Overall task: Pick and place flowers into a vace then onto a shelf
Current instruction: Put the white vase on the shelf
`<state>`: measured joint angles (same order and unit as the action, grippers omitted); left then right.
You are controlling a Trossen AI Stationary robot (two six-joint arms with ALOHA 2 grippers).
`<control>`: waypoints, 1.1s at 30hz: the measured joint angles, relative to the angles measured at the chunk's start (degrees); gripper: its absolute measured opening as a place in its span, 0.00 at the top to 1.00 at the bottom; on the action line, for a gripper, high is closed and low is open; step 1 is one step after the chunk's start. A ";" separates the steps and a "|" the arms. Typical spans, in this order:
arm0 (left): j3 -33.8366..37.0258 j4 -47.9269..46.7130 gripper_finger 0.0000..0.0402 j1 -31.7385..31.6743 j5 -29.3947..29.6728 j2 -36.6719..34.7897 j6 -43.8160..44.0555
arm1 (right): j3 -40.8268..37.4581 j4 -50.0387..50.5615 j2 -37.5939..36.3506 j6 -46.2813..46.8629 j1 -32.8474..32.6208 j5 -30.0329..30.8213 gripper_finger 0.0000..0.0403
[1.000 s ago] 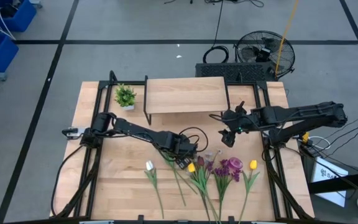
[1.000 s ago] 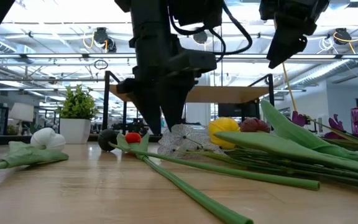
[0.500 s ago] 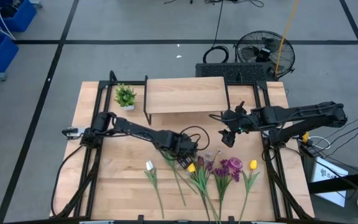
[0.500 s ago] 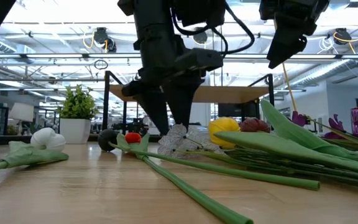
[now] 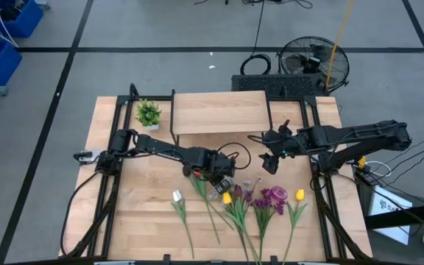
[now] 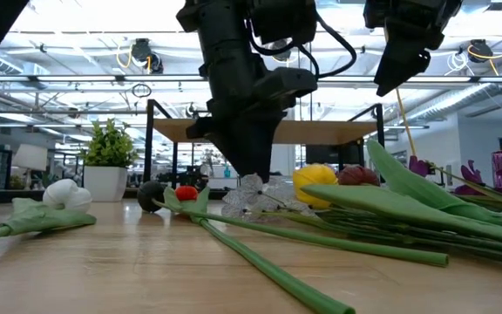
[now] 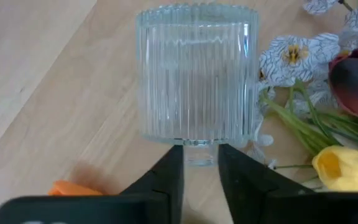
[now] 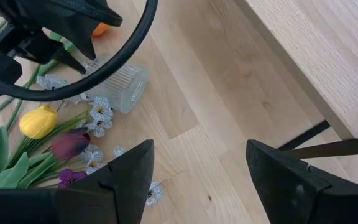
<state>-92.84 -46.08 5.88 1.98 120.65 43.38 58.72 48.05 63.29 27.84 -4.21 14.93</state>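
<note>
- Left tool (image 7: 199, 163) low over the surface (image 5: 146, 221) near its centre; fingers set narrow, one either side of the rim of the glass vase (image 7: 196, 74). No firm clamp visible; not judged as holding.
- Glass vase lying on its side, ribbed, clear, empty; placed just beside the blooms, between the shelf (image 5: 218, 112) and the front edge of the surface.
- Flowers (image 5: 252, 202) laid flat toward the front edge, right of centre, stems pointing to the front edge. White tulip (image 5: 177, 196) at the left end of the row, yellow tulip (image 5: 299, 195) at the right end. Pale blossom spray (image 7: 291, 55) touching or nearly touching the vase wall; cannot tell which.
- Right tool (image 8: 199, 168) raised over the surface near the right end of the shelf, spread wide, empty, waiting.
- Shelf at the back edge, top board bare; small potted plant (image 5: 149, 113) at its left end, not part of the task.
- Stage judged: vase not yet upright, no flower placed.
- Risk: narrow grip on smooth curved glass; slip or roll toward the blooms likely if closed off-centre.
- Risk: thin rim held at one point only; vase may swing or drop on lifting.
- Risk: blossom spray may snag and drag with the vase.
- Risk: shelf legs near; collision possible on any backward swing.
</note>
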 joint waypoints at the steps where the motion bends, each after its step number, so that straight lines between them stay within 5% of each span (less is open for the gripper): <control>1: 0.00 -0.07 0.80 -0.11 -0.02 -0.05 -0.13 | 0.00 0.00 0.00 -0.01 0.00 0.00 0.39; 9: 0.00 -0.25 0.98 -0.23 -2.97 -0.30 -1.12 | 0.00 -0.02 0.00 -0.01 0.00 0.01 0.39; 26: 0.04 -0.25 0.52 -0.08 -1.52 -0.36 -2.20 | 0.00 -0.91 0.41 -0.01 0.00 -0.11 0.39; 33: 0.04 -0.47 0.46 1.44 7.94 -0.05 -3.21 | 0.00 -2.99 1.68 -0.03 0.00 -0.19 0.39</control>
<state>-92.79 -46.55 7.32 9.91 120.60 40.16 58.72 45.06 64.97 27.81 -4.21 14.74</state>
